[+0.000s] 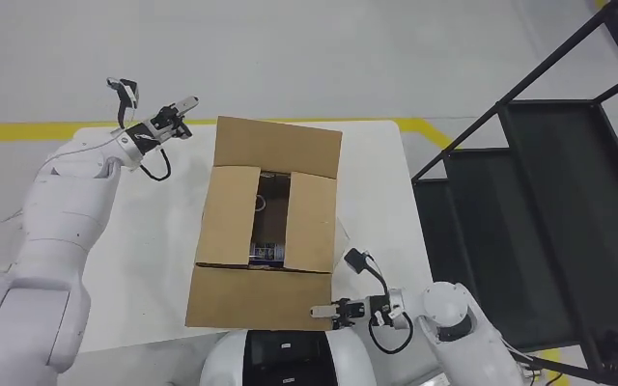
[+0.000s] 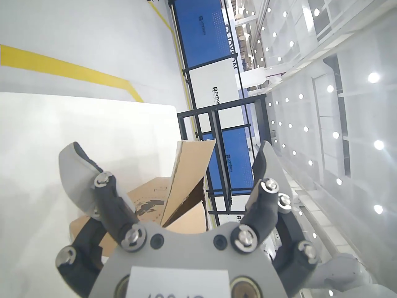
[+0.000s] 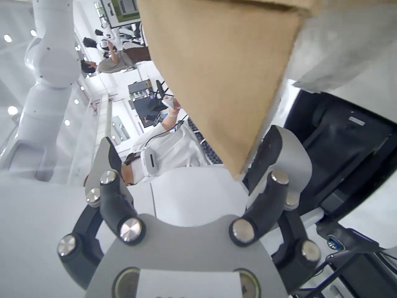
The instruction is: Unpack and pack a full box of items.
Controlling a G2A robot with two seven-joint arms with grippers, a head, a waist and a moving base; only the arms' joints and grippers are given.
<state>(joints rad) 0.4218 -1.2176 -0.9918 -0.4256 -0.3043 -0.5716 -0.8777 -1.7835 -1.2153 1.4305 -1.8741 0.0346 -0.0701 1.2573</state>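
On the worktop, from above, the cardboard box sits centred, far and near flaps spread outward, side flaps half folded over a gap showing items. The left claw hangs beside its far left corner, the right claw at its near right corner. The left wrist view has the left claw spread wide, holding nothing, the box just beyond it. The right wrist view has the right claw wide open and gripping nothing, a flap corner of the box dipping into its open span, close to one side.
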